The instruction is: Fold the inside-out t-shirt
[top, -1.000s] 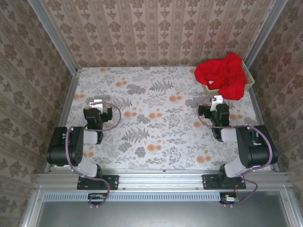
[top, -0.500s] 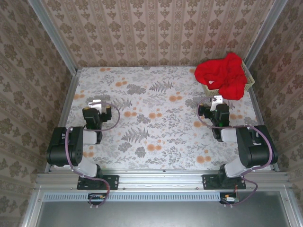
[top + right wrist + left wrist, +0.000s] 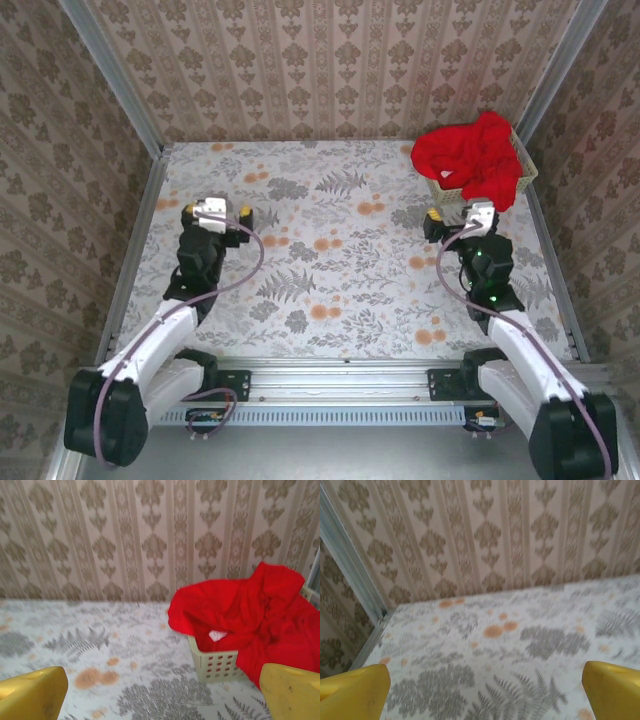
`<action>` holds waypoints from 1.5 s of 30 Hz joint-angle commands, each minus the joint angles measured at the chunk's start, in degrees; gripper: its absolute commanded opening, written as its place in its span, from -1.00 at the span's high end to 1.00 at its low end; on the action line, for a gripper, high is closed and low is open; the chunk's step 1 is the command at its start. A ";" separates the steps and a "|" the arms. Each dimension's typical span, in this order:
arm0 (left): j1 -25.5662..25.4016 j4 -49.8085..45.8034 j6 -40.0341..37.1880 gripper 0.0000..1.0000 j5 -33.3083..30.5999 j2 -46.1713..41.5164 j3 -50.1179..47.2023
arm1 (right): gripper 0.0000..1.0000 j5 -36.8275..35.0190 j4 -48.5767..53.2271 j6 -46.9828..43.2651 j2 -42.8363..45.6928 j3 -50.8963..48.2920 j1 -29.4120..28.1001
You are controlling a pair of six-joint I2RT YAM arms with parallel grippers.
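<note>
The inside-out t-shirt (image 3: 478,158) is a crumpled bright red heap piled in and spilling over a pale green basket (image 3: 443,189) at the far right corner of the table. In the right wrist view the t-shirt (image 3: 250,607) drapes over the basket (image 3: 217,662), a white label showing inside it. My right gripper (image 3: 462,211) hovers just in front of the basket, open and empty, its yellow fingertips (image 3: 32,692) wide apart. My left gripper (image 3: 216,209) hangs over the table's left side, open and empty, with only patterned table between its yellow fingertips (image 3: 355,692).
The table (image 3: 330,250) has a floral grey-and-orange cover. Patterned walls (image 3: 330,70) close in the back and both sides, with metal corner posts (image 3: 110,75). The basket stands close to the right wall.
Both arms have unfolded from their tucked pose and stretched forward. Each gripper has lifted and moved a little toward the far wall. The t-shirt and basket have not moved.
</note>
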State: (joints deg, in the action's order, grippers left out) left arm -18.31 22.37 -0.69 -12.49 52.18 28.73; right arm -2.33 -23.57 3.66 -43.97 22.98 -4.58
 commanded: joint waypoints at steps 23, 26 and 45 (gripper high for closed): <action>-1.79 -31.19 25.79 -1.00 2.89 0.95 8.64 | -1.00 -14.45 43.83 20.87 -40.23 47.49 1.76; -5.75 -30.45 23.61 -1.00 1.32 5.60 10.26 | -1.00 -18.83 46.77 19.99 -51.00 56.66 2.65; -10.96 -25.83 18.89 -1.00 0.17 12.22 10.03 | -1.00 -24.18 65.00 15.92 -93.48 100.55 12.14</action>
State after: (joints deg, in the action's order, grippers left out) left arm -28.86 -5.43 19.59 -11.84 64.29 37.63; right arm -24.62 35.44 21.10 -134.23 118.58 8.12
